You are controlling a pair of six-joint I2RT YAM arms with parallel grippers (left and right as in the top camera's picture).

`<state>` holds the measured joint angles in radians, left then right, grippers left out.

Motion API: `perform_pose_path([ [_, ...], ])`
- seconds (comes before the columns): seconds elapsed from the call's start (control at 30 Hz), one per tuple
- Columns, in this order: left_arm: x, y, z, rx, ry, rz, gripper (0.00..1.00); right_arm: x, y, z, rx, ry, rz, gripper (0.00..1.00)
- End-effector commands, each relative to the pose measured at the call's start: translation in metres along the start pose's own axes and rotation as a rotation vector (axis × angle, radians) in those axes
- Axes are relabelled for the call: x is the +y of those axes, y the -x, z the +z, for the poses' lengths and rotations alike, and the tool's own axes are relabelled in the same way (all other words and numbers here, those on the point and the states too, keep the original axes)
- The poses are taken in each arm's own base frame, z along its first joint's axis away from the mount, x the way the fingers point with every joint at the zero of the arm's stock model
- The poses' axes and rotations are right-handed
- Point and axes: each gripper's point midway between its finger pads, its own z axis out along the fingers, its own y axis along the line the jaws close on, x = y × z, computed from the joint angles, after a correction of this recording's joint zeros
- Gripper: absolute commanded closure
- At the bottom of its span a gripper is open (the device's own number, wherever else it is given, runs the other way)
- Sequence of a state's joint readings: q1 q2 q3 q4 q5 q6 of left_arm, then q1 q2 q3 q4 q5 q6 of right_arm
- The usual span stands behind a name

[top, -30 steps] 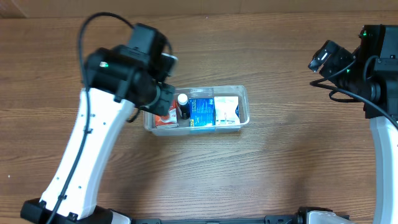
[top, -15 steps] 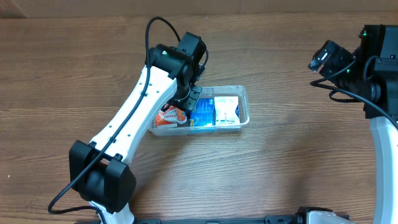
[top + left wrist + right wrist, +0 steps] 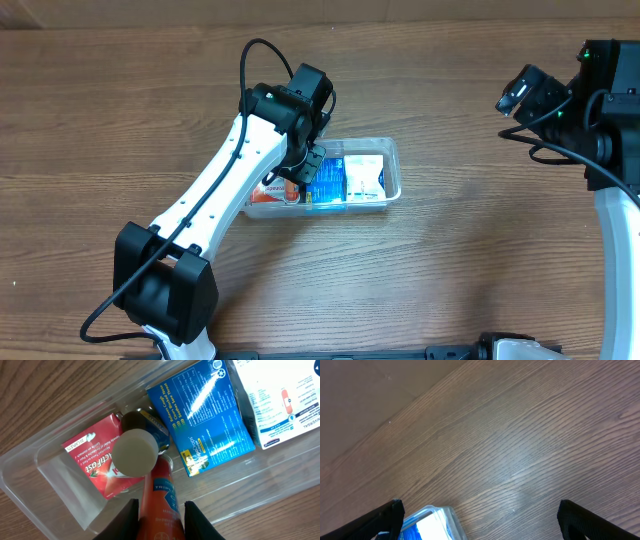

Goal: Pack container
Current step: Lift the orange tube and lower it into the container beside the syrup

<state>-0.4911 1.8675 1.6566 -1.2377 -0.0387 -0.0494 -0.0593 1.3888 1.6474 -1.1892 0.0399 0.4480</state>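
The left gripper (image 3: pixel 160 522), pinching an orange bottle (image 3: pixel 159 492), has swung over the container (image 3: pixel 392 172) at frame centre; release looks next.

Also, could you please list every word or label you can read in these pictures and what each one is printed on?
"CAPLETS" and "...ifast": flat red cardboard box in the clear plastic container.
"Drops": blue cardboard box; other lines too blurred.
"UNIVERSAL": white cardboard box; rest too small.
Lettering on the orange tube in the left hand: too blurred to read.
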Motion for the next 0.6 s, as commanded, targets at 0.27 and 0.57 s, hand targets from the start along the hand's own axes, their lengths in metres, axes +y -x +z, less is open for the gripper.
perform_pose_path([
  [0.27, -0.015, 0.009, -0.021, -0.058, -0.092, 0.002, 0.96, 0.001, 0.005, -0.007, -0.024, 0.012, 0.004, 0.0],
  [0.57, -0.006, 0.011, -0.02, -0.063, -0.038, 0.001, 0.9, 0.001, 0.005, -0.007, -0.024, 0.012, 0.003, 0.0],
])
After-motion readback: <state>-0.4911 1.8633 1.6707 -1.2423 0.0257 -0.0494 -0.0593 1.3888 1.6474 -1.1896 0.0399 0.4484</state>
